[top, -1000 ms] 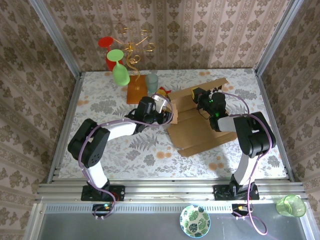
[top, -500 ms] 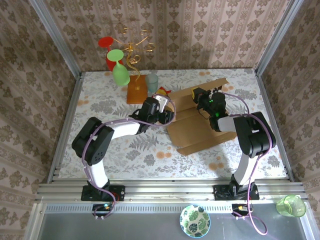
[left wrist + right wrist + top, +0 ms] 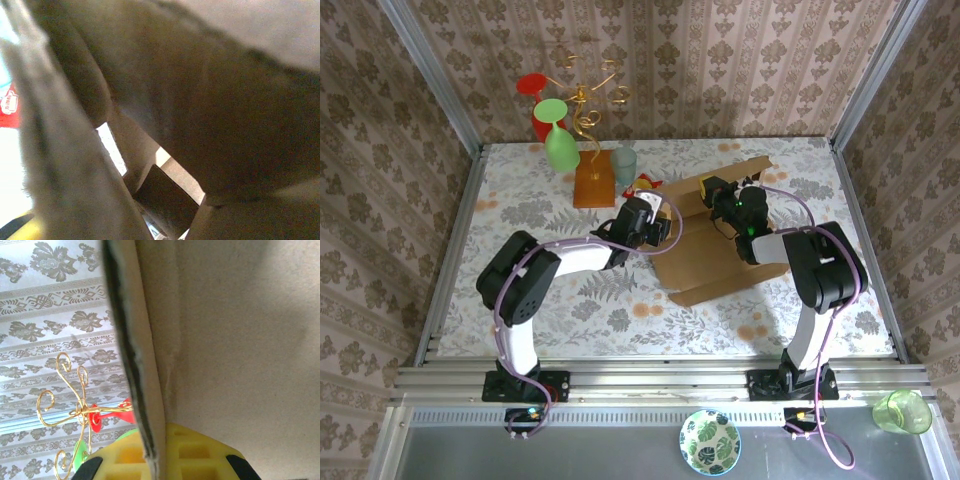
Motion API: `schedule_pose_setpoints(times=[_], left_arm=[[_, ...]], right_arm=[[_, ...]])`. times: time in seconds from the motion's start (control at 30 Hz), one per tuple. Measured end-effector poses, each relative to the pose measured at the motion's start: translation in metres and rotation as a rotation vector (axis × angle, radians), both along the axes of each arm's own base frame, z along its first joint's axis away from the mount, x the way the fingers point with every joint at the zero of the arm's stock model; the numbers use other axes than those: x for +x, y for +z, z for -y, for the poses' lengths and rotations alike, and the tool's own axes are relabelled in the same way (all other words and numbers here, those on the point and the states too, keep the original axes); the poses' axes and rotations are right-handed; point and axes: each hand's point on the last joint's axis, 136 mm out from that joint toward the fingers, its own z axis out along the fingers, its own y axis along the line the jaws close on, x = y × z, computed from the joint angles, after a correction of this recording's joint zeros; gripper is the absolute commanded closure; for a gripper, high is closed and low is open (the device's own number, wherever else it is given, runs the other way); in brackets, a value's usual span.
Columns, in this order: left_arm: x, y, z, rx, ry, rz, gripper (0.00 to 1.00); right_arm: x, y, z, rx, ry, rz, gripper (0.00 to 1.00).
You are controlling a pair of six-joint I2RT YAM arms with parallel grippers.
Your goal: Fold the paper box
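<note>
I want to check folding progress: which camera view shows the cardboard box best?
The top view: most of the box lies in sight, with flaps and creases. The left wrist view gives dark, blurred cardboard up close; the right wrist view shows one flat panel and its edge.

- Walls (image 3: pixel 720 60) papered in beige damask, with striped bands between the motifs.
- Tabletop (image 3: pixel 520 290) in a pale print of grey leaves and orange blooms.
- Aluminium posts (image 3: pixel 434 75) at the corners, rail (image 3: pixel 650 378) along the near edge.
- Bright, even light; soft shadows.

Paper box (image 3: pixel 712 265), wire stand (image 3: pixel 592 182) obstruct; near table (image 3: pixel 610 315) apparently open.
</note>
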Motion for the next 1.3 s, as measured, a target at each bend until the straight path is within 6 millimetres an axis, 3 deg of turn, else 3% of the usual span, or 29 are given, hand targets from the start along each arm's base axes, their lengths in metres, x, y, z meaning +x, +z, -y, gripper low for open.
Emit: schedule_pose_setpoints(times=[0.33,0.87,1.23,1.3], left_arm=[[0.014,-0.003,-0.003,0.019,0.066,0.02,0.55],[0.029,-0.003,-0.011,0.031,0.163,0.039,0.99],[0.037,-0.001,-0.019,0.077,0.23,0.042,1.0],[0.038,-0.002,-0.021,0.085,0.24,0.044,0.87]], right_arm=[[0.002,0.0,0.001,0.008,-0.012,0.015,1.0],[0.006,0.0,0.003,0.025,-0.045,0.007,1.0],[0.01,0.002,-0.002,0.044,-0.078,-0.01,1.0],[0.011,0.002,-0.003,0.042,-0.082,-0.015,1.0]])
